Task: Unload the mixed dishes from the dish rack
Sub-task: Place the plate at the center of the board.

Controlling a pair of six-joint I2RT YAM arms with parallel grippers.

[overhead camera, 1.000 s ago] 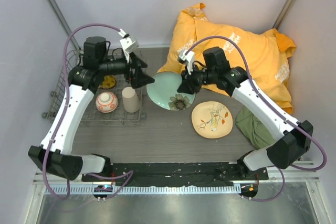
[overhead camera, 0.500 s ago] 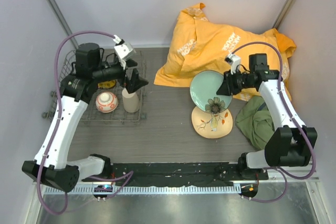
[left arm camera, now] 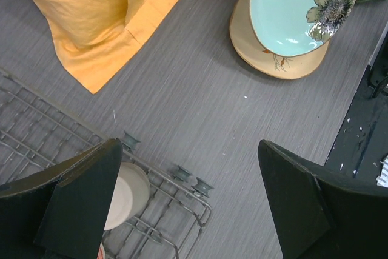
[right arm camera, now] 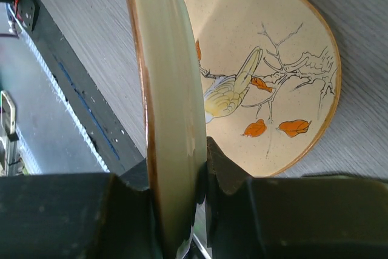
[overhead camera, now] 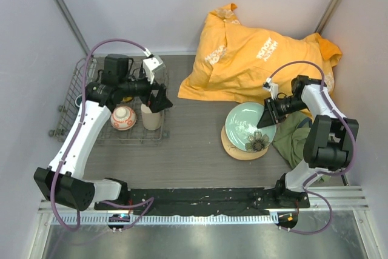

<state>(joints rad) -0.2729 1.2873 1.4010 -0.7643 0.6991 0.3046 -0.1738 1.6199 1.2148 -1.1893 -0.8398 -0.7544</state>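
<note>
My right gripper (overhead camera: 267, 115) (right arm camera: 179, 210) is shut on the rim of the pale green flower-marked plate (overhead camera: 247, 128) (right arm camera: 173, 107) (left arm camera: 291, 10). It holds the plate tilted, just above a beige bird-painted plate (overhead camera: 233, 150) (right arm camera: 273, 59) (left arm camera: 267, 59) lying on the table. The grey wire dish rack (overhead camera: 130, 142) (left arm camera: 36, 125) stands at the left. In it are a beige cup (overhead camera: 151, 118) (left arm camera: 124, 195), upside down, and a white-and-red bowl (overhead camera: 123, 117). My left gripper (overhead camera: 162, 98) (left arm camera: 188, 144) hangs open above the rack's right end, over the cup, holding nothing.
A crumpled orange cloth (overhead camera: 260, 53) covers the back right of the table. A dark green cloth (overhead camera: 297, 141) lies beside the stacked plates at the right. A black rail (overhead camera: 200, 198) runs along the near edge. Grey walls close in both sides.
My right arm carried the green plate rightwards and down over the bird plate. My left gripper stayed open and sank a little over the rack, ending above the cup.
</note>
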